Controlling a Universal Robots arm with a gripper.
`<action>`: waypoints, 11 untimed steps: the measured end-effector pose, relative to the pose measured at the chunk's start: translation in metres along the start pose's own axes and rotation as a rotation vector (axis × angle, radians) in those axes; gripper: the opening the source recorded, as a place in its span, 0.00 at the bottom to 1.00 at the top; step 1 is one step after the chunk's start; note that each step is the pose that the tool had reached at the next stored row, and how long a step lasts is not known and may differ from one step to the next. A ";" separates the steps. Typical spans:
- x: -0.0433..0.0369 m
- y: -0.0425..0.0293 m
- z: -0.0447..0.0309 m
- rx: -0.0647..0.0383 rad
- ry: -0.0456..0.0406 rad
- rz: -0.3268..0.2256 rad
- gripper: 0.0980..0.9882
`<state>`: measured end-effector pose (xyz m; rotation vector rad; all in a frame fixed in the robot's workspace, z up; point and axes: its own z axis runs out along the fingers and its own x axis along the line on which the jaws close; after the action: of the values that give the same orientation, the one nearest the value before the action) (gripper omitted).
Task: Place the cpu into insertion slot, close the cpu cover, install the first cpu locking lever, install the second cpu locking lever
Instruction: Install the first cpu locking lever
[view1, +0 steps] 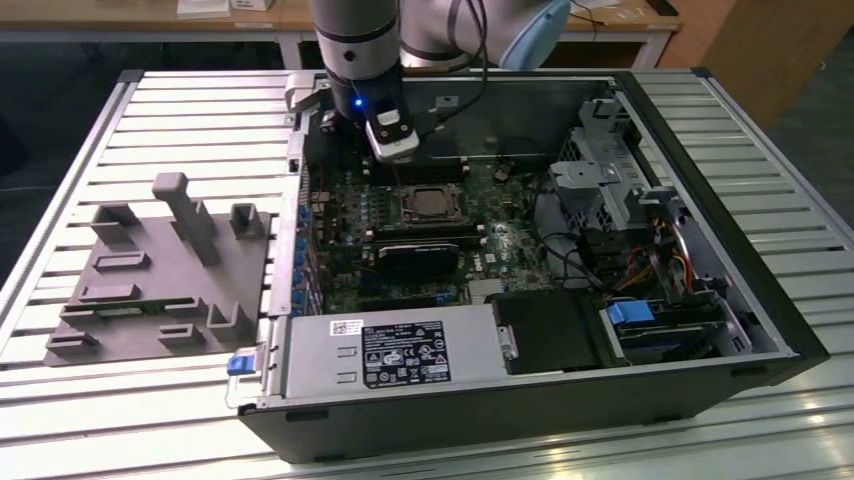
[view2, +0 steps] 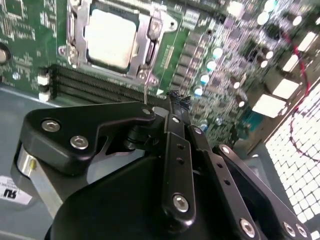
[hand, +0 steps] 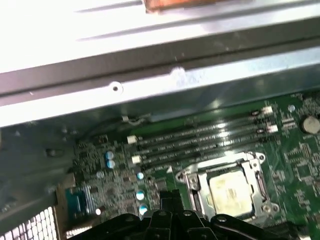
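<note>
The cpu (view1: 430, 203) (view2: 111, 36) (hand: 231, 187) lies flat in the insertion slot (hand: 192, 182) on the green board, its silver-grey top showing. The cpu cover (view2: 152, 47) (hand: 252, 165), a thin silver frame, lies down around it. A thin metal lever rod (view2: 145, 92) stands up at the socket's corner beside the memory slots. My gripper (view2: 175, 99) (hand: 167, 197) (view1: 400, 175) hangs just off that corner, close beside the rod, with its black fingers pressed together. I see nothing between them.
Long black memory slots (view2: 95, 85) (hand: 200, 140) run beside the socket. The open case holds a power supply (view1: 387, 355) at the front and a drive cage (view1: 614, 190) on the exterior view's right. A grey fixture tray (view1: 160, 270) sits on the exterior view's left.
</note>
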<state>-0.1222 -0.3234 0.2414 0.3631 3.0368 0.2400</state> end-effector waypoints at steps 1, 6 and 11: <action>0.0003 -0.0001 0.0000 -0.010 0.0024 0.001 0.00; 0.0014 -0.0004 0.0000 -0.067 0.0158 0.005 0.00; 0.0016 -0.0003 0.0000 -0.090 0.0212 0.008 0.00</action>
<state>-0.1238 -0.3233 0.2412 0.3678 3.0329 0.3815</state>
